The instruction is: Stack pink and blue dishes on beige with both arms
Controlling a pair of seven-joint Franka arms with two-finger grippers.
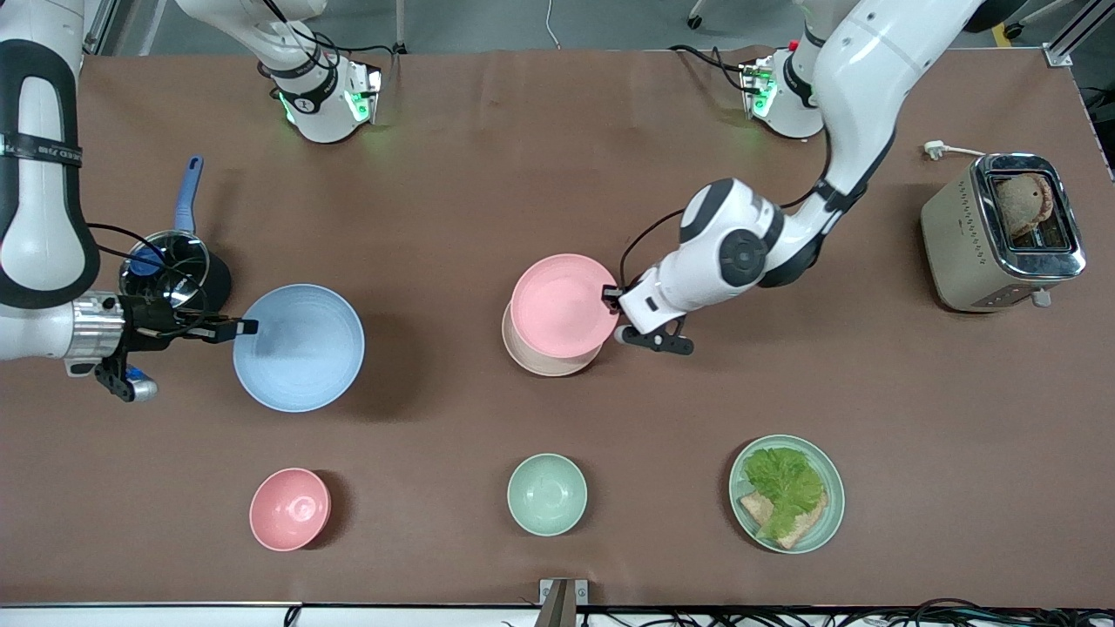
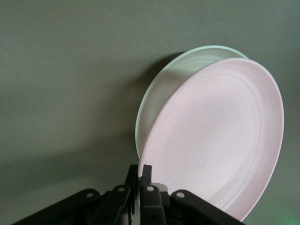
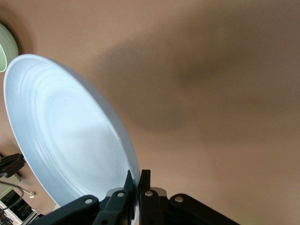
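The pale pink plate (image 1: pixel 562 305) hangs tilted just over the cream-beige plate (image 1: pixel 544 359) at mid table, covering most of it. My left gripper (image 1: pixel 612 296) is shut on the pink plate's rim at the side toward the left arm's end. In the left wrist view the fingers (image 2: pixel 146 172) pinch the pink plate (image 2: pixel 215 140), and the beige plate (image 2: pixel 161 101) shows as a pale crescent under it. The light blue plate (image 1: pixel 299 346) is held off the table toward the right arm's end. My right gripper (image 1: pixel 244 327) is shut on its rim (image 3: pixel 136 180); the blue plate (image 3: pixel 65 140) tilts away from the fingers.
A dark pot with a blue handle (image 1: pixel 170 261) stands by the right wrist. Along the front edge are a pink bowl (image 1: pixel 289 509), a mint-green bowl (image 1: pixel 546 494) and a mint-green plate with lettuce and bread (image 1: pixel 787 493). A toaster (image 1: pixel 1002 231) sits at the left arm's end.
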